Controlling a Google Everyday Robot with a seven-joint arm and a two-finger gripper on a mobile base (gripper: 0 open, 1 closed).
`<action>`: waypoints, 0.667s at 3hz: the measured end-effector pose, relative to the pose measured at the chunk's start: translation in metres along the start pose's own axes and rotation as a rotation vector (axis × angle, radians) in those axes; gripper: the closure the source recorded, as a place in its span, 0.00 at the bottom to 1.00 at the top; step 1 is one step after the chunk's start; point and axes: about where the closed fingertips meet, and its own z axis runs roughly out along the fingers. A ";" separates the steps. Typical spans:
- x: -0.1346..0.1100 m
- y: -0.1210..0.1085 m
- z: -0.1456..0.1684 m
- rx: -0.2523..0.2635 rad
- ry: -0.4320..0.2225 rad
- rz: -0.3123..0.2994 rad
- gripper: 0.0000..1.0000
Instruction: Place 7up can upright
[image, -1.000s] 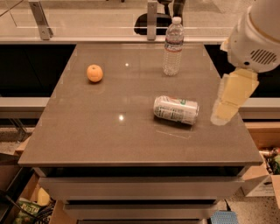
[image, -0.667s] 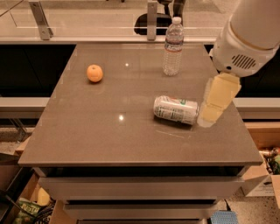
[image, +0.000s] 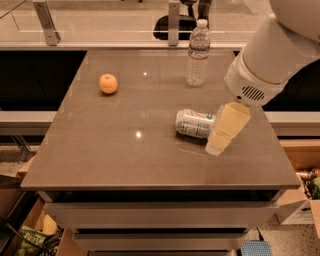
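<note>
The 7up can (image: 194, 123), silver-white with green markings, lies on its side on the grey table (image: 125, 155), right of the middle. My gripper (image: 220, 142) hangs from the white arm at the right and reaches down to the can's right end, where its pale fingers (image: 229, 126) cover that end of the can. I cannot make out whether it touches the can.
A clear water bottle (image: 198, 53) with a white cap stands upright at the back of the table, behind the can. An orange (image: 108, 83) sits at the back left. Boxes and clutter lie on the floor around the table's base.
My arm and gripper have moved left and toward the can, from beside its right end to overlapping it. The can, bottle and orange have not moved.
</note>
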 end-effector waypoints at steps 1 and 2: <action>-0.002 -0.001 0.020 0.043 0.010 0.018 0.00; -0.004 -0.001 0.034 0.093 0.050 0.013 0.00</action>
